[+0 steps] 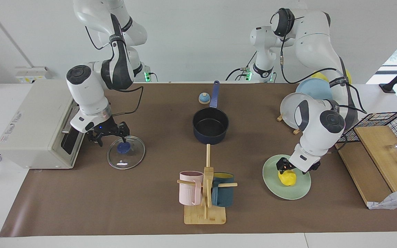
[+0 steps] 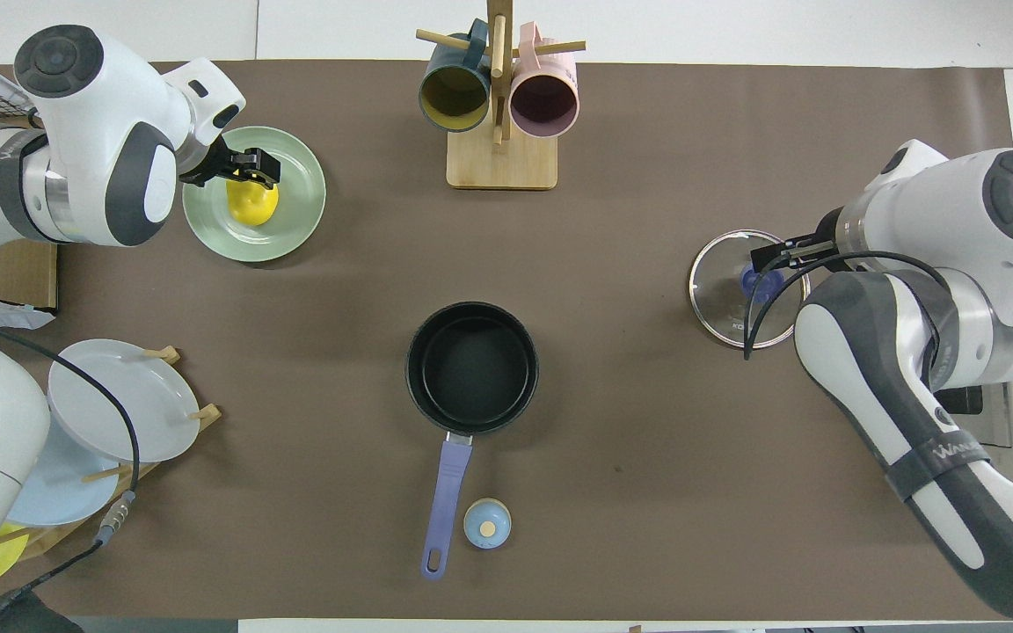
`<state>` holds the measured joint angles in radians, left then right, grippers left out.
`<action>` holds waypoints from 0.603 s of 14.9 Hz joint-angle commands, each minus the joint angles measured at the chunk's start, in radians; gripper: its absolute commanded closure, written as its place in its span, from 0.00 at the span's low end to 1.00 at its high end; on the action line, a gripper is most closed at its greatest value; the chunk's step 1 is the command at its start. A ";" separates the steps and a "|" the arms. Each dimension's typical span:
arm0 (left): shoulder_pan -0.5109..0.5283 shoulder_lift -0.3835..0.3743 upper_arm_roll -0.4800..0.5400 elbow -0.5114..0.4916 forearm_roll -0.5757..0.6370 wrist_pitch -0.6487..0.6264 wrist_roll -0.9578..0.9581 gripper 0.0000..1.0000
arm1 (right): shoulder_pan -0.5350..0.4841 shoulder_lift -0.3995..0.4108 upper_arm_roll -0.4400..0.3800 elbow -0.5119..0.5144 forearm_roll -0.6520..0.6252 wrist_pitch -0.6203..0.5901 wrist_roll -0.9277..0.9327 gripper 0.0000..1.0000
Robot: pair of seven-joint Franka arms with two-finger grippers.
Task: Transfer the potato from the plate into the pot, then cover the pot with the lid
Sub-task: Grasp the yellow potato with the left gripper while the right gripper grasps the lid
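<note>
The yellow potato (image 1: 287, 178) (image 2: 253, 203) lies on the mint-green plate (image 1: 288, 192) (image 2: 294, 220) toward the left arm's end of the table. My left gripper (image 1: 297, 167) (image 2: 245, 170) is open and low over the potato, one finger on each side of its top; contact cannot be told. The dark blue pot (image 1: 210, 126) (image 2: 471, 367) stands empty mid-table, with its handle pointing toward the robots. The glass lid (image 1: 130, 158) (image 2: 721, 301) lies flat toward the right arm's end. My right gripper (image 1: 111, 137) (image 2: 768, 258) is open just above the lid's blue knob.
A toaster oven (image 1: 34, 127) stands beside the lid at the right arm's end. A mug rack (image 1: 205, 193) stands farther from the robots than the pot. Also here are a small bell (image 1: 204, 98) by the pot handle, a plate rack (image 1: 302, 112), and a wire basket with wooden boards (image 1: 374, 155).
</note>
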<state>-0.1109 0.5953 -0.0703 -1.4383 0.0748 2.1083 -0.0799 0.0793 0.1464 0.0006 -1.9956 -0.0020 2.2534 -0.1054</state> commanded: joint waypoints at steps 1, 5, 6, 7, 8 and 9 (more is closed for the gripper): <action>-0.013 0.012 0.009 -0.020 0.025 0.065 0.006 0.00 | 0.005 0.021 0.006 -0.019 0.002 0.050 -0.004 0.00; -0.021 0.011 0.009 -0.062 0.026 0.105 0.008 0.00 | -0.003 0.081 0.006 -0.019 0.002 0.083 -0.014 0.00; -0.021 0.011 0.009 -0.065 0.026 0.107 0.008 0.00 | -0.010 0.096 0.004 -0.019 0.002 0.101 -0.014 0.00; -0.021 0.011 0.010 -0.070 0.026 0.104 0.009 0.00 | -0.012 0.107 0.006 -0.015 0.005 0.104 -0.002 0.00; -0.023 0.009 0.010 -0.083 0.028 0.110 0.011 0.00 | -0.012 0.116 0.006 -0.014 0.010 0.106 0.006 0.00; -0.023 0.006 0.010 -0.099 0.039 0.119 0.011 0.00 | -0.009 0.119 0.006 -0.012 0.008 0.109 0.006 0.00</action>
<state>-0.1255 0.6131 -0.0701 -1.4941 0.0805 2.1873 -0.0764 0.0797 0.2554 -0.0023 -2.0103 -0.0020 2.3440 -0.1052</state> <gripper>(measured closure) 0.000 0.000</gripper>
